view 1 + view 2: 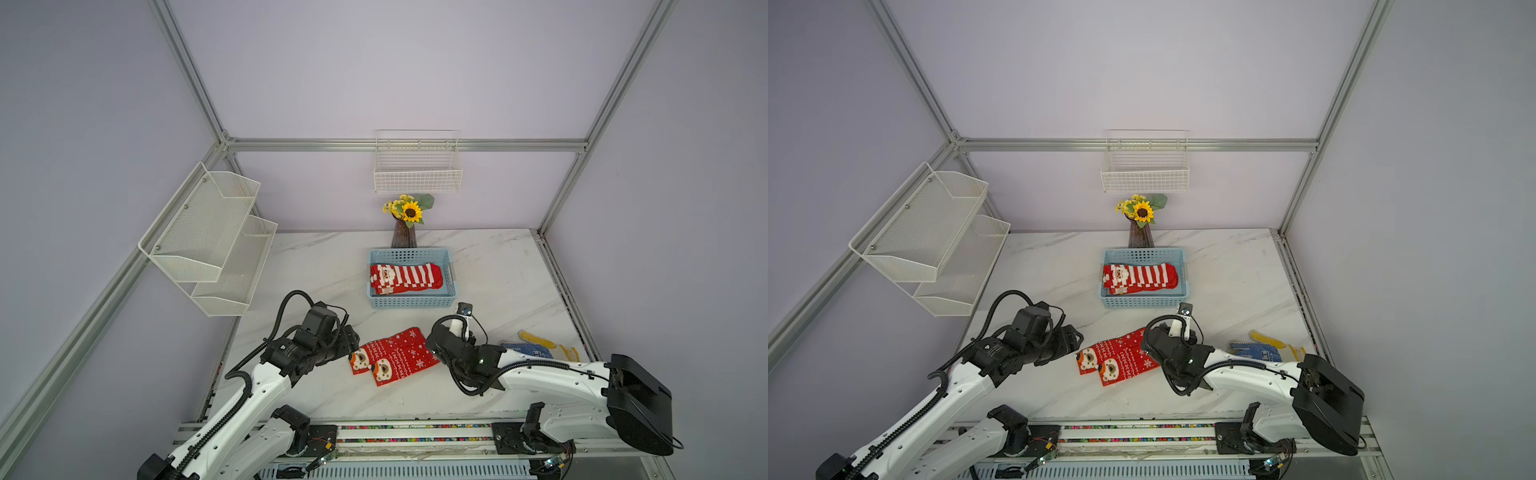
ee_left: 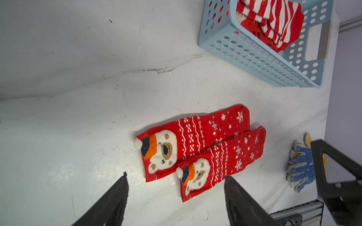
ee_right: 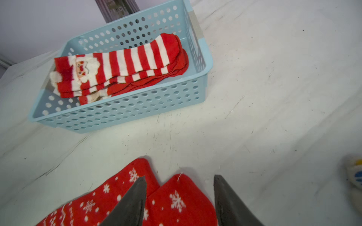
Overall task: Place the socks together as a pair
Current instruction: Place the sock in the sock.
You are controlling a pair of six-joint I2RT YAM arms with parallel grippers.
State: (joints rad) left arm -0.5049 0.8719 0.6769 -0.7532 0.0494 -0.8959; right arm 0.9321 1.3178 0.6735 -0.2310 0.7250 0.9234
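The two red bear socks (image 1: 395, 356) lie side by side, edges touching, on the marble table (image 1: 316, 266) in the lower centre of both top views, with the bear faces toward the left of the frame. The left gripper (image 2: 175, 175) hovers at their cuff end with jaws spread and empty, and the right gripper (image 3: 179, 176) is over one sock's toe, jaws likewise apart. Above them in the frame, a blue basket (image 1: 451, 286) holds striped Santa socks (image 1: 405, 277).
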